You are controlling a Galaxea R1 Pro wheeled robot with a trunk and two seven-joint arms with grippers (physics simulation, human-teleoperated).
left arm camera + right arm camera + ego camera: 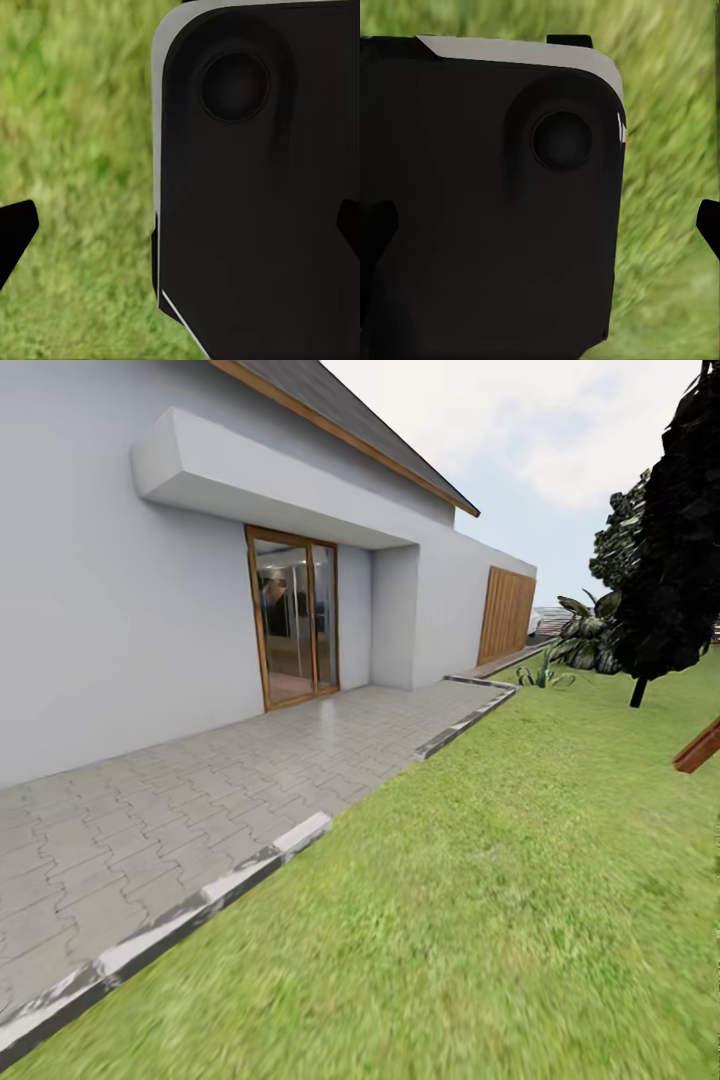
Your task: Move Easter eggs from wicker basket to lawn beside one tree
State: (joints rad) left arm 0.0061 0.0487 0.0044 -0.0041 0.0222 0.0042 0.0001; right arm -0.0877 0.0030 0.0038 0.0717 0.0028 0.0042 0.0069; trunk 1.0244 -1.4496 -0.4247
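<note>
Lawn (520, 900) fills the lower right of the head view, a wide stretch of green grass running back toward a dark conifer (675, 530) and some broad-leaved plants (585, 635) at the far right. A grey paved patio (200, 800) lies to the left of the grass, split from it by a pale stone curb (200, 905) that runs diagonally across the view. Behind the patio stands a white house (120, 600) with a wood-framed glass door (293, 618) and a wooden slatted panel (506, 614) farther along the wall. A brown wooden piece (700, 748) pokes in at the right edge, over the grass. In the left wrist view, a dark robot body panel with a grey rim (255, 187) sits over blurred grass, and the left pincer (180, 232) shows dark fingertips (15, 229) at both edges, set wide apart with nothing between them. The right wrist view shows the same sort of panel (495, 202) above grass, with the right pincer (544, 229) likewise spread open and empty, one fingertip (709, 225) at each side edge.
</note>
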